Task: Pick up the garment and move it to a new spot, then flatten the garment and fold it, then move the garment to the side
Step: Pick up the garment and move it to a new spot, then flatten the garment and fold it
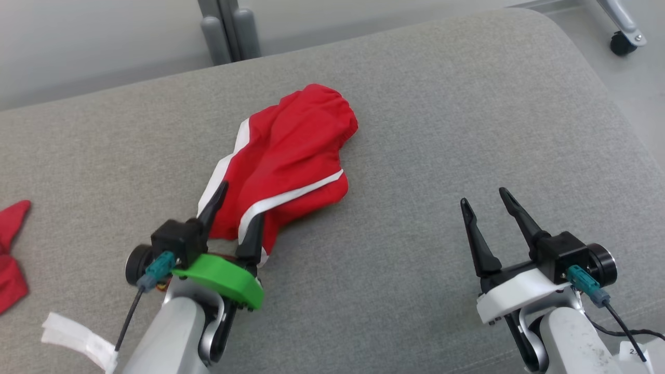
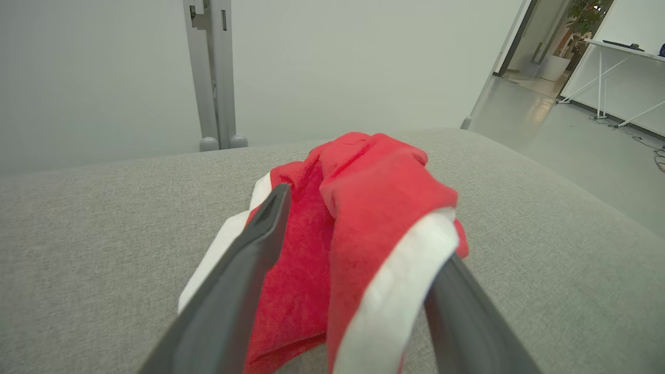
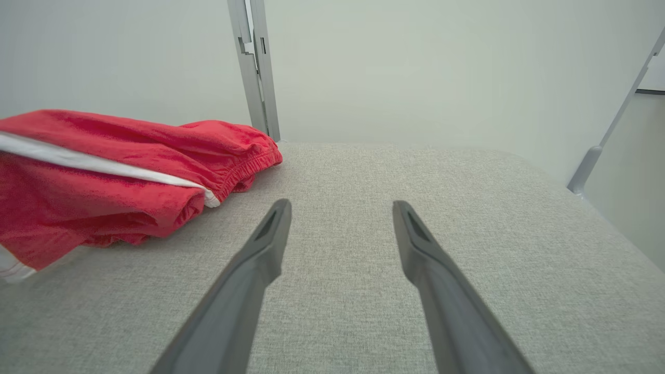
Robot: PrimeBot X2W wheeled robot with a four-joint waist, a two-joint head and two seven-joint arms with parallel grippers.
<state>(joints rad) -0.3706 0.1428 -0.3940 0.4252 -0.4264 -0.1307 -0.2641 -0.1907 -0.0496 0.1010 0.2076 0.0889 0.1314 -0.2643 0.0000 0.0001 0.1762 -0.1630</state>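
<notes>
Judging from how the cloth lies, the task is in its early part. The red garment (image 1: 291, 156), shorts with white side stripes and a gathered waistband, rests bunched and twisted on the grey padded bench (image 1: 441, 119). It sits just off the middle of the head view, towards 11 o'clock, with its waistband pointing to 1 o'clock and its leg ends trailing to 7 o'clock.

The left end effector (image 1: 240, 205) comes in from 7 o'clock. Its jaws stand spread on either side of the garment's near end, released rather than clenched. In the left wrist view the red cloth lies loose between the fingers, and a white stripe drapes over the one at 4 o'clock. The right end effector (image 1: 483, 196) sits at 4 o'clock, well apart from the garment. Its jaws are also wide and hold nothing, with bare bench under them.

Whether this is already the new spot the pictures cannot say, though the open jaws astride the cloth suit a garment set down. The cloth is heaped, one leg crossed over the other, so flattening is not done. Folding and the final move to the side also remain.

A second red cloth (image 1: 11, 254) lies at 9 o'clock on the bench edge, and a white strip (image 1: 78, 337) lies near 8 o'clock.
</notes>
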